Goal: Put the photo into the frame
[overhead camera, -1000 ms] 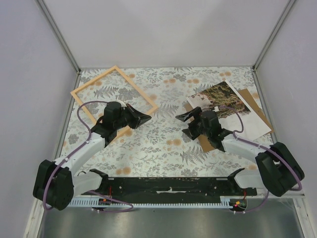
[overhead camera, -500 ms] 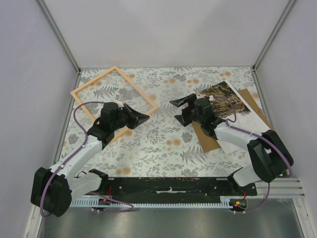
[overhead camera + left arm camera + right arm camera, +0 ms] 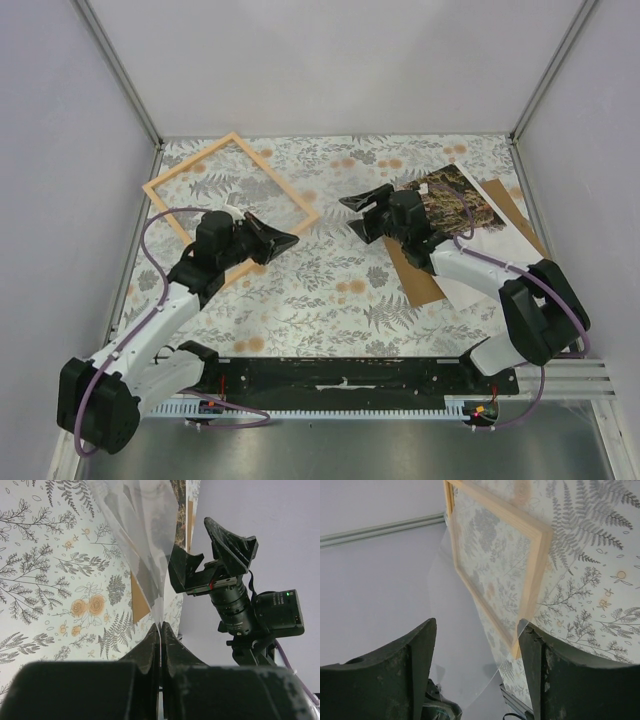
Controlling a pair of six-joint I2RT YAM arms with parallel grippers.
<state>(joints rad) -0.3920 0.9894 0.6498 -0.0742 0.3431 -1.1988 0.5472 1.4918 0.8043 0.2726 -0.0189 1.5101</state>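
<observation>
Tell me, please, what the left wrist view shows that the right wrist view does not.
Left wrist only: a patch of brown backing board seen through a clear sheet. Right wrist only: the light wooden frame lying flat. Both: the clear sheet, the floral tabletop, the left gripper, jaws shut on the edge of the sheet, and the right gripper, jaws open.

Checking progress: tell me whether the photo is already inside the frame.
No, in the top view the frame lies at the left with only tablecloth showing inside, and the photo lies at the right.
</observation>
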